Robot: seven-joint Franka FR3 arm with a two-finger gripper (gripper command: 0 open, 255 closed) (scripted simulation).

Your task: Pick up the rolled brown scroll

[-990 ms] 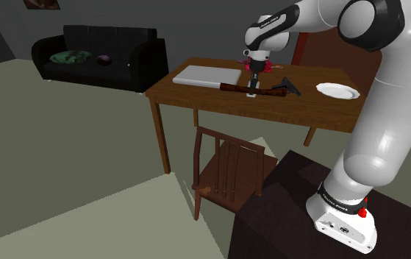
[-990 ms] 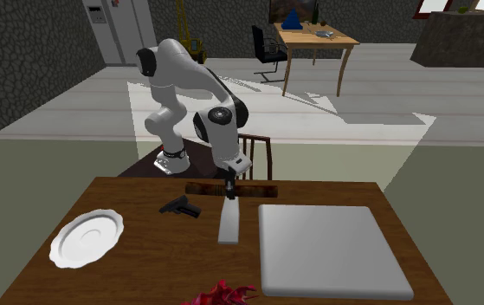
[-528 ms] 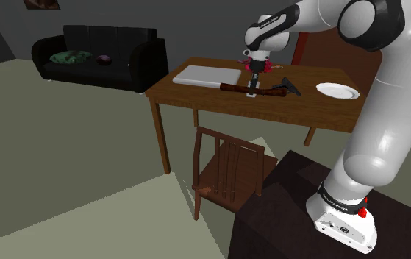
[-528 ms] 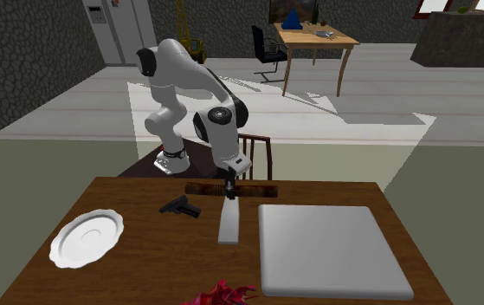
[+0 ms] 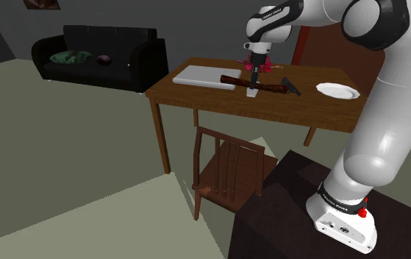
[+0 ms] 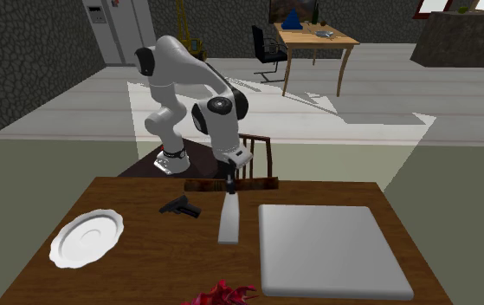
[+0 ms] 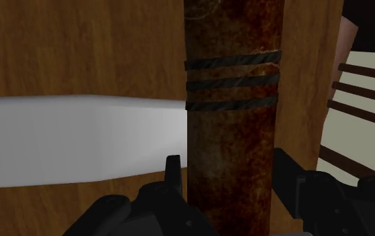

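Gripper (image 6: 229, 180) state: closed on the scroll (image 7: 233, 80). Both fingers (image 7: 172, 173) press against its sides, and a triple band of dark cord rings it just beyond the fingertips.

Scroll position: clasped near its middle and held level, crosswise between the fingers. It hangs over the table (image 6: 145, 260), near the edge that faces the stand, and appears to be clear of the wood.

Beneath the scroll: a white bar (image 6: 228, 222) lies on the table at right angles to the scroll.

Adjacent items: a grey slab (image 6: 331, 251) lies just beside the bar, and a black gun-shaped object (image 6: 182, 207) lies on the bar's other side.

Container: a white plate (image 6: 86, 238) rests on the table beyond the black object, well apart from the gripper.

A chair (image 5: 229, 169) stands at the table's stand-side edge.
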